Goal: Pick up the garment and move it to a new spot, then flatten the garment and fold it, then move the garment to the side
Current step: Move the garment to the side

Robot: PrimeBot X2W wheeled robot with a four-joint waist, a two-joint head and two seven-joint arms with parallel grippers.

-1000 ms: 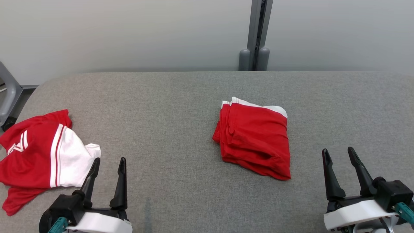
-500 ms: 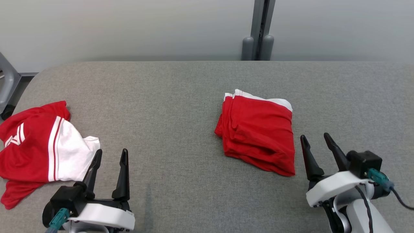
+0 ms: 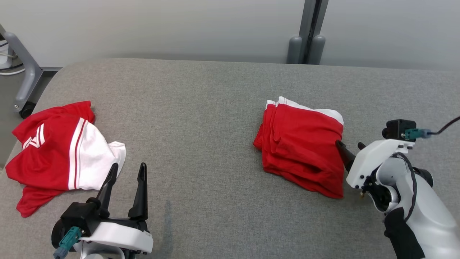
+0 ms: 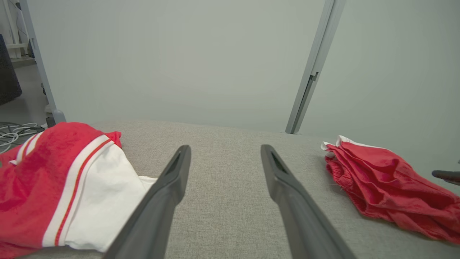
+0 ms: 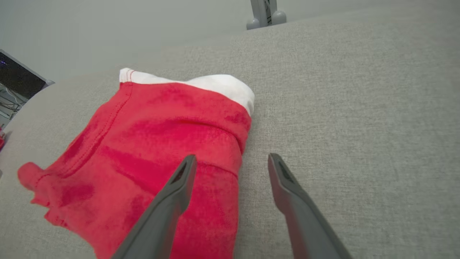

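**A:** What is the setting?

**B:** A wide, grey, fabric-covered tabletop [image 3: 201, 108] with rounded corners stands before a pale wall [image 3: 143, 28]. A grey post [image 3: 309, 21] rises behind its far edge, and a wheeled stand [image 3: 27, 79] sits off the far left corner.

**A:** Where is the clothing?

**B:** The folded red garment [image 3: 302, 147], with white trim at its far edge, lies right of centre. A crumpled red-and-white garment [image 3: 61, 151] lies at the left edge, well apart from it.

**A:** And the tools?

**B:** The right tool [image 3: 349, 144] has its fingers spread wide and holds nothing. In the right wrist view one finger [image 5: 176, 194] lies over the folded garment's right border and the other over bare tabletop. I cannot tell whether they touch the cloth. The left tool [image 3: 128, 166] is also spread wide and empty, well above bare tabletop just beside the crumpled garment's white part.

**A:** The arms?

**B:** The right forearm [image 3: 424, 212] rises from the lower right corner, its wrist bent so the tool points toward the folded garment. The left tool's fingers point at the far wall.
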